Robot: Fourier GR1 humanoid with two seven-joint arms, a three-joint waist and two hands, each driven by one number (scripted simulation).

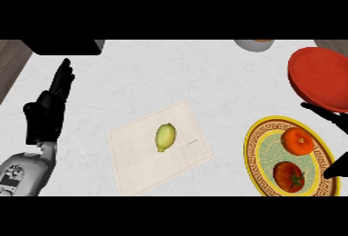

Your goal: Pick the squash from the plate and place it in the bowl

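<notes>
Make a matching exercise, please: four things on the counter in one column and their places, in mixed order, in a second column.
Things:
1. squash
2. red bowl
3. tomato
4. left hand

Places:
A. on the yellow-rimmed plate
B. at the left edge of the view, open
C. on the beige mat
D. at the right edge of the view, above the plate

Pairs: 1-C, 2-D, 3-A, 4-B

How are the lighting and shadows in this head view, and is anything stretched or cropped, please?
Head view: the lighting is flat and even, with hardly any shadow under the squash on its mat; the plate looks stretched, taller than wide; the right edge crops the red bowl; the right hand shows only as dark slivers at that edge.
</notes>
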